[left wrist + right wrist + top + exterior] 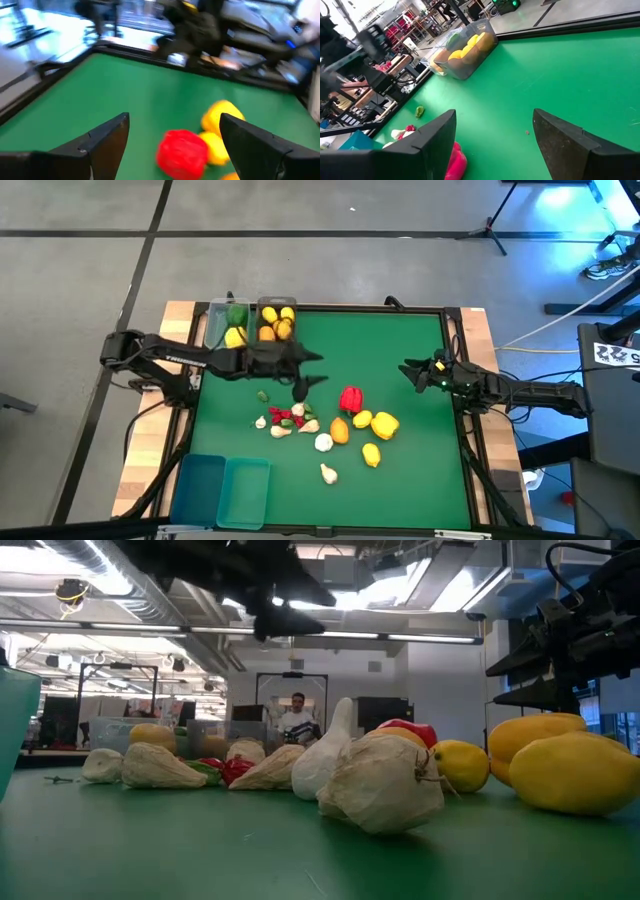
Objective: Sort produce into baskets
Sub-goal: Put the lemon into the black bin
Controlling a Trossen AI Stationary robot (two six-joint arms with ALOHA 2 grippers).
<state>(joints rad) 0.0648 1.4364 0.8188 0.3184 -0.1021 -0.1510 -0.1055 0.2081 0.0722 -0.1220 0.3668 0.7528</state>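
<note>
The loose produce lies in a pile at mid-table: a red pepper (350,398), yellow pieces (384,423), an orange (340,430), garlic bulbs (323,442), red chilies (281,415) and a green chili (262,395). Two clear baskets (214,330) at the far left edge hold a green pepper, yellow pieces and oranges. Two teal baskets (222,492) stand at the near left. My left gripper (312,376) hovers open above the table, just left of the red pepper (182,150), with nothing between its fingers (107,137). My right gripper (408,370) waits open at the right.
Bare green table stretches across the far and right parts (400,330). A raised dark rim (458,340) frames the mat. In the low view a garlic bulb (385,785) and lemons (575,772) lie close to the camera; a person (297,718) sits far behind the table.
</note>
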